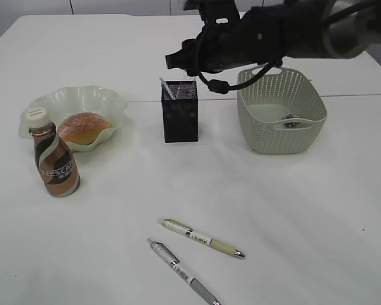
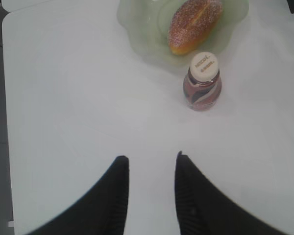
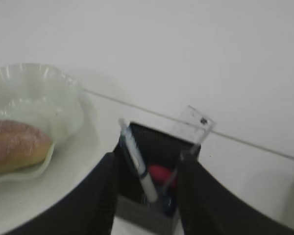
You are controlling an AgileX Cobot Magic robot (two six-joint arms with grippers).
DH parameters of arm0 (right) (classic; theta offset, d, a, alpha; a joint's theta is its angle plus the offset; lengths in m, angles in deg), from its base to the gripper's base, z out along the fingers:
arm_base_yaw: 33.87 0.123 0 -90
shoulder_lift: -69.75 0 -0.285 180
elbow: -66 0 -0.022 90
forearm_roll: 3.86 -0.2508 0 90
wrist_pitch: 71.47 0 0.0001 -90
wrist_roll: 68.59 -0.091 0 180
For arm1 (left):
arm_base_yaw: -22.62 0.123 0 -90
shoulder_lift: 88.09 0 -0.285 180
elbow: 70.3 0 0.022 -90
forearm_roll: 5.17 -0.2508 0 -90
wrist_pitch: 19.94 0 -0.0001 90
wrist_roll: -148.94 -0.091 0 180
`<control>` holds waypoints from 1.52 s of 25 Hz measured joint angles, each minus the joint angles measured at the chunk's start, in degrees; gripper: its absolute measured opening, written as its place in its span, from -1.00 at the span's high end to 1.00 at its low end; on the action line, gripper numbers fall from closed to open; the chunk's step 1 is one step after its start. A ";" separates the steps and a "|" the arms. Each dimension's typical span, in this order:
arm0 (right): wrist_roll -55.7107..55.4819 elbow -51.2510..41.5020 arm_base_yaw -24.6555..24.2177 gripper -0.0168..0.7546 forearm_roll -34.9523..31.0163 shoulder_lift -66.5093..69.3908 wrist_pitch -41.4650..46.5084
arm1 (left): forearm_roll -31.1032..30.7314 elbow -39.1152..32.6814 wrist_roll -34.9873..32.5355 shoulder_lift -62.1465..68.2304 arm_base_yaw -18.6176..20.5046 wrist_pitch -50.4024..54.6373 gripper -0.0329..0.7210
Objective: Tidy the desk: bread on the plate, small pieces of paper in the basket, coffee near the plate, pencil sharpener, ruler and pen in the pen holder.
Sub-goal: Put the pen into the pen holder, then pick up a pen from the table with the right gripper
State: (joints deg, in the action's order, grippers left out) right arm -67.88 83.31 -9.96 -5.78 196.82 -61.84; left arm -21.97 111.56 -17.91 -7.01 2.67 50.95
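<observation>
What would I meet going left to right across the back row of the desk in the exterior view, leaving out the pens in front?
coffee → plate holding the bread → pen holder → basket. The coffee and plate overlap slightly, but the bottle's centre sits further left.

Bright, even overhead light washes the desk (image 1: 273, 210) nearly featureless, leaving only faint, soft shadows. The right wrist view is blurred throughout, especially the pen holder (image 3: 154, 176) directly below the right gripper (image 3: 146, 169). Ahead of the left gripper (image 2: 151, 164), the coffee (image 2: 202, 83) looks slightly soft.
</observation>
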 joint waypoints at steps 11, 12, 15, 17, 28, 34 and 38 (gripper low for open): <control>9.18 0.21 4.00 0.18 -3.77 -3.76 39.55 | 1.62 0.00 0.00 0.00 0.00 0.67 0.29; 10.83 0.21 4.50 0.18 -4.53 -3.76 42.84 | 2.24 0.00 0.00 0.00 0.00 0.67 0.29; 13.54 0.21 5.79 0.18 -6.11 -3.76 50.67 | 3.10 0.00 0.00 0.00 0.00 0.80 0.29; 14.44 0.21 6.03 0.18 -7.11 -3.76 53.59 | 3.17 0.00 0.00 0.00 0.00 0.80 0.28; 26.70 0.21 9.64 0.12 -9.75 2.17 59.60 | 3.92 0.00 0.00 0.21 0.00 0.80 0.28; 29.46 0.21 11.32 0.12 -6.05 2.41 58.73 | 5.11 0.00 0.00 0.28 0.00 0.80 0.28; 29.98 0.21 11.32 0.12 -3.05 2.41 56.72 | 5.98 0.00 0.00 0.28 0.00 0.82 0.28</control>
State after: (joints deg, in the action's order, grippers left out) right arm -37.90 83.52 1.36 -8.83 199.23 -5.12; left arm -15.99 111.56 -17.91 -6.73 2.67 51.77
